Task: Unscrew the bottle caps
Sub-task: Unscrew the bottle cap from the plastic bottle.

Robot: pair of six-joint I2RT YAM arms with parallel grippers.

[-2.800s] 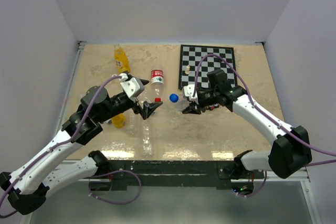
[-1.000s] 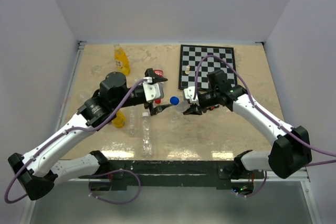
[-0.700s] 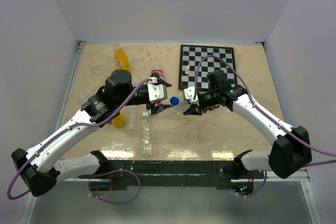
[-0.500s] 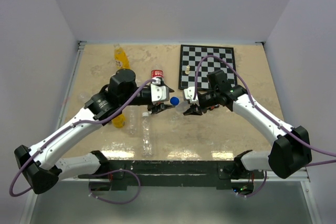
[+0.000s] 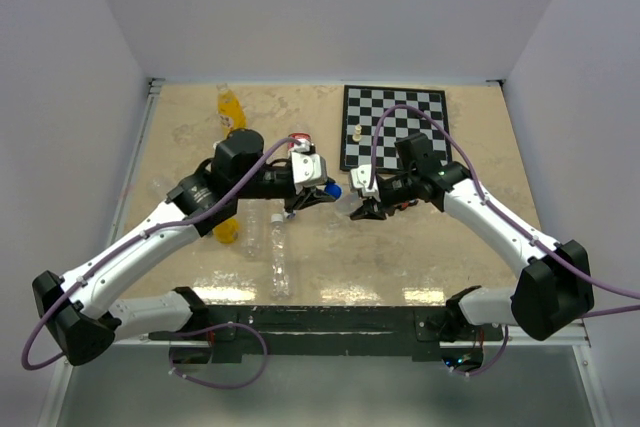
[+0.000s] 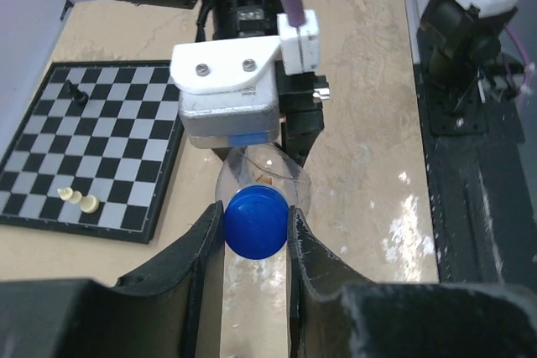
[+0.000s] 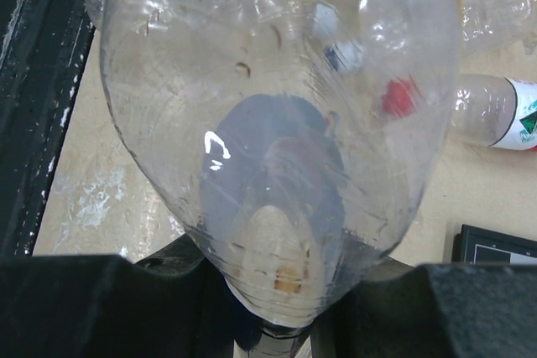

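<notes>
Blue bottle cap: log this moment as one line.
left gripper: shut on round blue plastic cap | right gripper: shut on clear plastic bottle | cap: on bottle neck

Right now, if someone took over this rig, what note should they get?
Left gripper: shut on the blue cap.
Right gripper: shut on the clear bottle that carries it.
Done: no cap visibly off; the blue cap sits on its neck.
Left to do: twist it off, then the orange bottle at the back, the orange bottle by the left arm, the red-capped bottle.
</notes>
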